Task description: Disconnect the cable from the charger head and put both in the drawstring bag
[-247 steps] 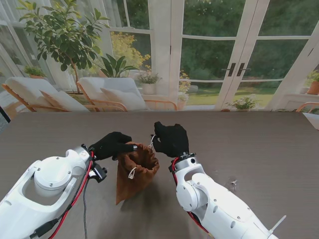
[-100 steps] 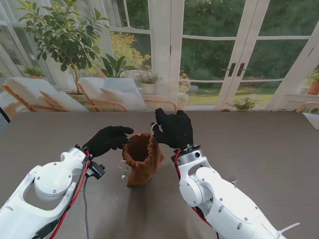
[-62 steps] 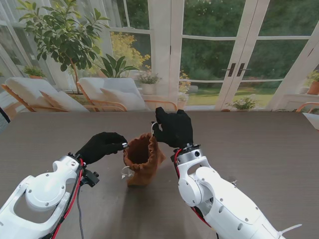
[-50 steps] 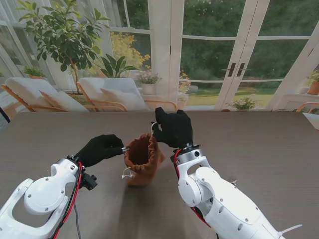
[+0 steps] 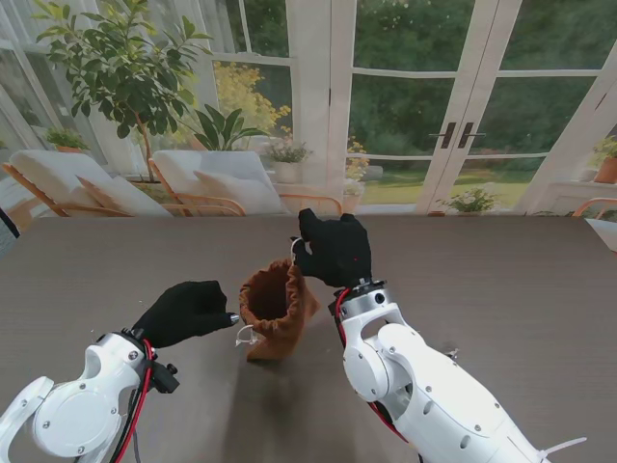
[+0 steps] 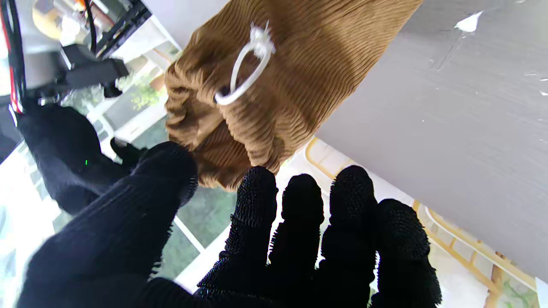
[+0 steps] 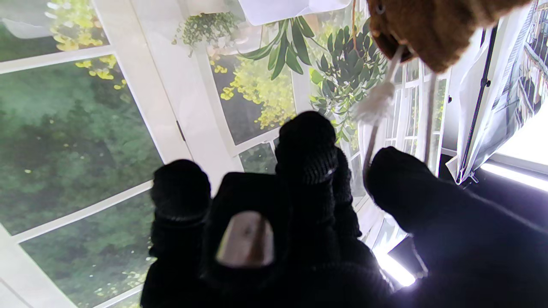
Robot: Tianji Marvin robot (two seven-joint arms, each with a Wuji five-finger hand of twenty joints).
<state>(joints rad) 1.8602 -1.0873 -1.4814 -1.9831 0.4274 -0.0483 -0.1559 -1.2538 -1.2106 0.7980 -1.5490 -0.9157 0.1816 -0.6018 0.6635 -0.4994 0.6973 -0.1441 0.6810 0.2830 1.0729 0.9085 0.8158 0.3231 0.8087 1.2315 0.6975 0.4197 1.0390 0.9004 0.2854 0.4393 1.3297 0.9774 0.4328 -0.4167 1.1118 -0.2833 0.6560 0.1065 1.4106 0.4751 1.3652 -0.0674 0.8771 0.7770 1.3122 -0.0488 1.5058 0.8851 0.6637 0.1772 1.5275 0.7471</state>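
The brown drawstring bag (image 5: 277, 307) hangs above the table with its mouth open toward me. My right hand (image 5: 335, 249) is just behind it, shut on the bag's white drawstring (image 7: 376, 107), pinched between thumb and forefinger and holding the rim up. My left hand (image 5: 188, 311) hovers left of the bag and apart from it, fingers loose and holding nothing. In the left wrist view the left hand (image 6: 299, 239) faces the bag (image 6: 278, 98) and its other white cord loop (image 6: 244, 72). Neither charger head nor cable shows in any view.
The dark wooden table (image 5: 501, 280) runs wide to both sides. A small pale scrap (image 5: 451, 355) lies on it right of my right forearm. Glass doors, lounge chairs and plants stand beyond the far edge.
The left hand let go of the bag's rim and drew back toward me and to the left. The bag was raised upright by its cord. The right hand has risen.
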